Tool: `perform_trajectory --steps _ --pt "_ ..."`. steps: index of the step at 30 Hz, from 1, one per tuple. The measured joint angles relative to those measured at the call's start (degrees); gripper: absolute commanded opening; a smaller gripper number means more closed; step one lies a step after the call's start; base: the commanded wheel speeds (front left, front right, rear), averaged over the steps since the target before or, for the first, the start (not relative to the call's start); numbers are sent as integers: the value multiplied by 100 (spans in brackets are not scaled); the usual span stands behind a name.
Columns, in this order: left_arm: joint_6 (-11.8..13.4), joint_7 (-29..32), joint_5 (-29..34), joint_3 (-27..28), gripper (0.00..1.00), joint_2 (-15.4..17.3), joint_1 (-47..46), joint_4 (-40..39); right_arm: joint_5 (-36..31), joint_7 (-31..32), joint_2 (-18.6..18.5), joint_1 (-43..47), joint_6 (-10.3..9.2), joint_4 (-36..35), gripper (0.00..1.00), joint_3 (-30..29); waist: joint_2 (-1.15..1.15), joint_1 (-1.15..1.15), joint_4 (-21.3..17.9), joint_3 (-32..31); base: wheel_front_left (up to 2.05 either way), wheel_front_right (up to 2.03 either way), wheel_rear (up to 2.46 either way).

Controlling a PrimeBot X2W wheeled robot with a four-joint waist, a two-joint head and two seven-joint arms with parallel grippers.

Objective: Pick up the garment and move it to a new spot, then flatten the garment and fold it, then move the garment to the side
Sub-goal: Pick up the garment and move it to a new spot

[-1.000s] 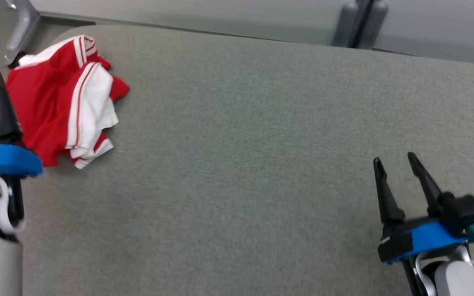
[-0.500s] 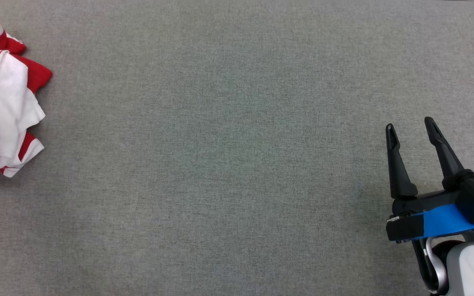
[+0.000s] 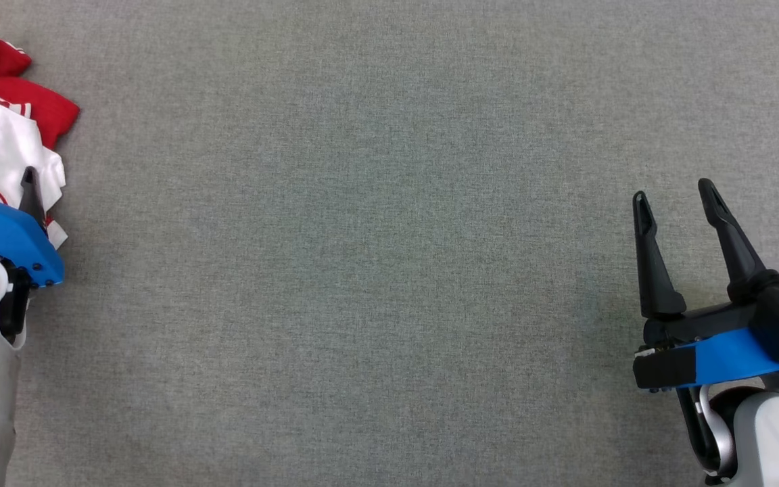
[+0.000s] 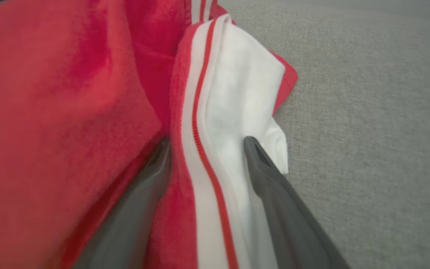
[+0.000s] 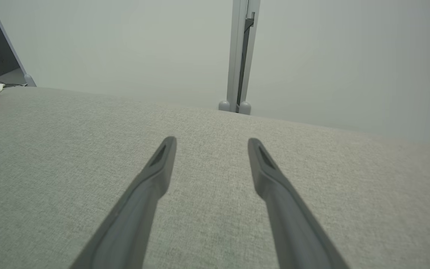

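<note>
**Garment** (image 3: 4,135): red with white panels and red-and-white striped trim. Crumpled in a heap at the far left edge of the surface, as seen in the head view. It is partly cut off by the frame there.

**Surface** (image 3: 362,270): grey woven cloth.

**Left claw** (image 4: 207,145): spread. It is set into the near side of the garment. In the left wrist view a white fold with a red stripe is seen between the two fingers. The left finger (image 4: 155,168) is pressed against red cloth, and the right finger lies at the white fold's edge. No pinch is made.

**Right claw** (image 3: 673,191): spread, nothing held. It is placed at the lower right of the head view, over bare surface, well apart from the garment.

**Post** (image 5: 240,56): grey, upright, seen past the surface's far edge against a pale wall.
</note>
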Motion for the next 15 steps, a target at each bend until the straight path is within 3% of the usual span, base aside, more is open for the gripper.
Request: perform_trajectory --steps 1,2,15 --pt "0 -44 -45 -51 15 -8 -3 29 0 1 0 0 1 0 100 11 0 0 3 -6 0 0 0" --pt "-1 -130 -67 -116 0 1 -3 37 0 2 0 -1 0 3 100 22 0 0 5 -20 0 0 0" --pt "-21 -1372 -204 -442 0 389 -472 -530 280 -240 1 71 1 474 100 140 -2 -1 -19 -645 0 0 0"
